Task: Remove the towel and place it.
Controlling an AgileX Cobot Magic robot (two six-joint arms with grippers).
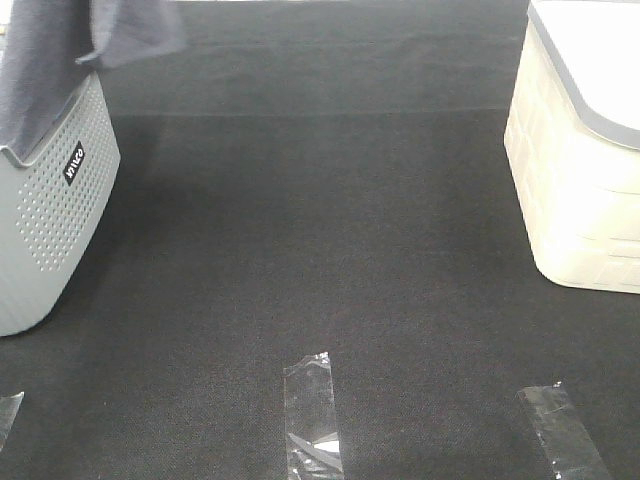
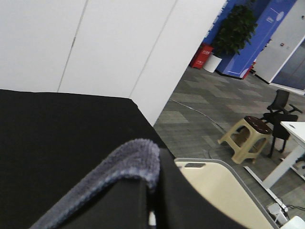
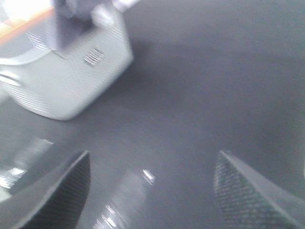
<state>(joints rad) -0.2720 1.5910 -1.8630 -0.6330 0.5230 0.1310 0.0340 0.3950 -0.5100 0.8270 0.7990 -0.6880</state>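
Where the desk (image 1: 320, 250) stretches between the two containers, I log wide room to move. Far left: grey basket (image 1: 50, 220), with the towel (image 1: 40, 70) hanging over its rim, grasped by the left gripper (image 2: 151, 193). Right: open cream bin (image 1: 570, 200), inside visible. Right gripper (image 3: 152, 191): released, spread above the desk.

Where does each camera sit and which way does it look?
Exterior high: above, looking down on the black cloth table; no robot part shows.
Left wrist: left arm, looking across the table into an office; left gripper pinches the slate-grey microfibre towel.
Right wrist: blurred, facing the tabletop; open right gripper shows.
Shared: high and right wrist both see the grey perforated plastic basket.
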